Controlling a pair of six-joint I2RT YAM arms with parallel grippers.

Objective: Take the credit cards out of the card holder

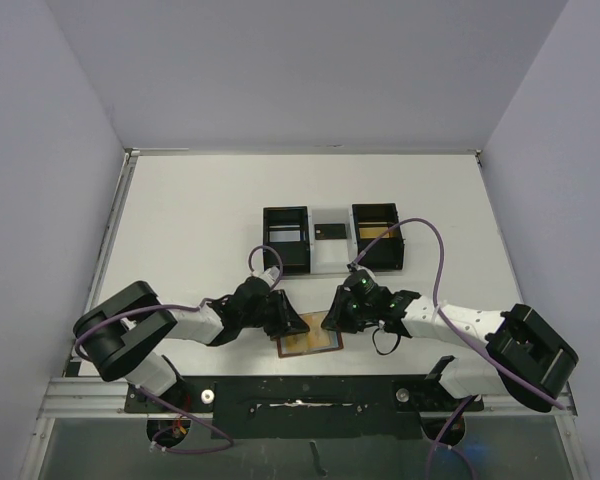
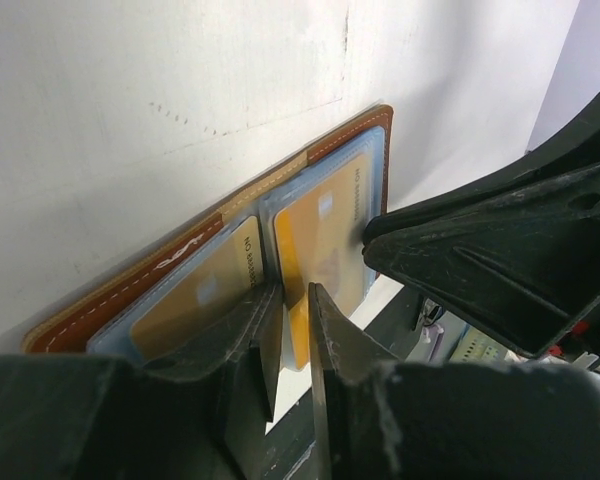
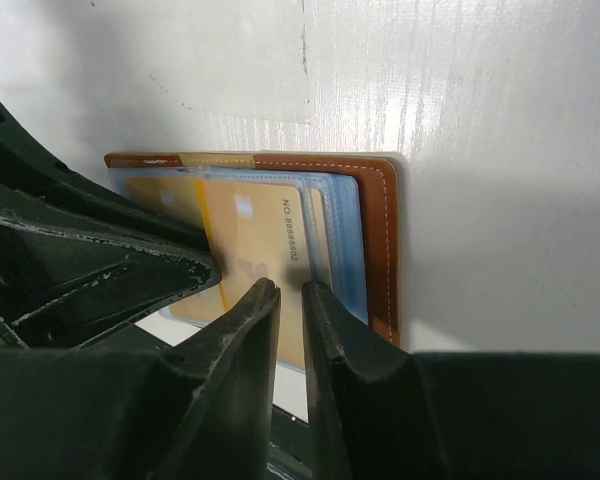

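Observation:
The card holder (image 1: 310, 345) lies open near the table's front edge, brown leather (image 2: 130, 290) outside and blue-grey pockets inside. A gold credit card (image 2: 195, 290) sits in its left pocket. A second credit card (image 2: 325, 240) sits partly out of the other pocket. My left gripper (image 2: 293, 292) is shut on this card's left edge, near the holder's middle. My right gripper (image 3: 290, 285) is at the holder's right side (image 1: 342, 312). Its jaws are nearly together, with the same card's right edge between them.
A black-and-white three-compartment tray (image 1: 285, 262) stands behind the grippers at mid-table, with a small black card (image 1: 328, 231) in its middle section. The table's front rail (image 1: 300, 400) runs just below the card holder.

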